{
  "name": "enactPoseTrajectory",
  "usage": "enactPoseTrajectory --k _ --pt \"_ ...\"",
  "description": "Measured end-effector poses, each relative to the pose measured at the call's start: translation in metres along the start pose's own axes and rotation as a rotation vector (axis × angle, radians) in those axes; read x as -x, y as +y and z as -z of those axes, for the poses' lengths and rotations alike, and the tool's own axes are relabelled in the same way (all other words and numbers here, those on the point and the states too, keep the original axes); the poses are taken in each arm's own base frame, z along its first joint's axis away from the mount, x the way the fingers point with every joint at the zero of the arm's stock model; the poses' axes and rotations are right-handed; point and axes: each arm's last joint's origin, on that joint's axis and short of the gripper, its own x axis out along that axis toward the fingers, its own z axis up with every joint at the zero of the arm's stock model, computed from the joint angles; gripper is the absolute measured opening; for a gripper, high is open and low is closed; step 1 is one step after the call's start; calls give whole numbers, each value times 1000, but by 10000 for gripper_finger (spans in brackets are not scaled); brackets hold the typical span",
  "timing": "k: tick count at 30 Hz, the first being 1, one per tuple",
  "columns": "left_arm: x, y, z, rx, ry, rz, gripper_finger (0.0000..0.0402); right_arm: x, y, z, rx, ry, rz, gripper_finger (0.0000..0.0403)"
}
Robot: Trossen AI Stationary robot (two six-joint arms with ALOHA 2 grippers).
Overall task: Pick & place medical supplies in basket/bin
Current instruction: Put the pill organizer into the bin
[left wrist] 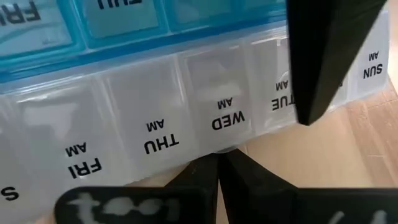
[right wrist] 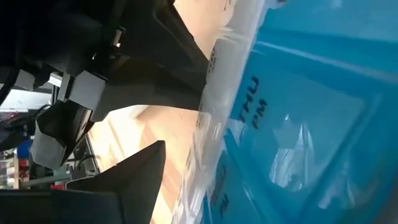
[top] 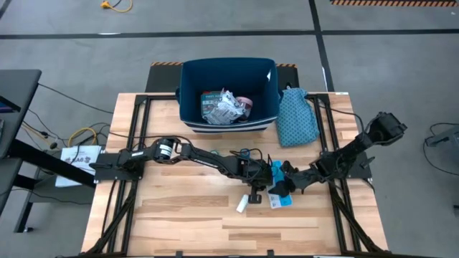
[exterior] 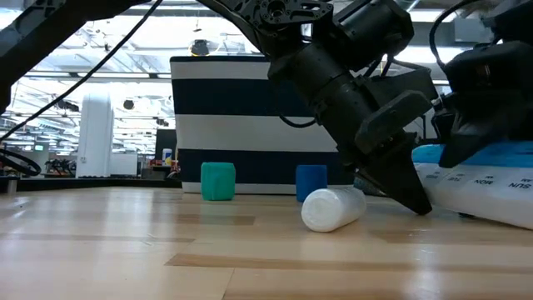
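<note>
Even, bright overhead light in the high view; only soft, short shadows lie on the pale wooden slatted table (top: 186,215). Low view is backlit: ceiling lamps at 11 o'clock glow behind, and the dark robot arms read near-black. The white cylindrical tube (exterior: 331,208) stays sharp, the room behind soft. The right wrist view is blurred close-up, the left one sharp; the translucent white-and-blue weekday pill organiser (left wrist: 155,106) shows mild glare.

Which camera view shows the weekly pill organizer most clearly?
The left wrist view shows the pill organizer best: its day labels, FRI to SUN, are readable. The right wrist view shows only part of its blue lid, the low view its edge at the right, and the high view a small blue-white shape between both grippers.
</note>
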Motion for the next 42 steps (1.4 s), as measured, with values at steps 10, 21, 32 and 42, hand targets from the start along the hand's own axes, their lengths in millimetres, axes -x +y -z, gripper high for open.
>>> enactPoseTrajectory --k 10,21,32,42 --pt "0 0 1 9 12 19 0 2 1 0 -20 14 -9 146" --pt "2 -1 1 46 29 54 0 4 3 0 -9 8 -22 133" --pt "27 -10 -22 -6 126 46 0 18 16 -4 6 25 -131 132" --pt "76 -13 -44 -56 174 28 0 35 31 -10 10 -47 -250 139"
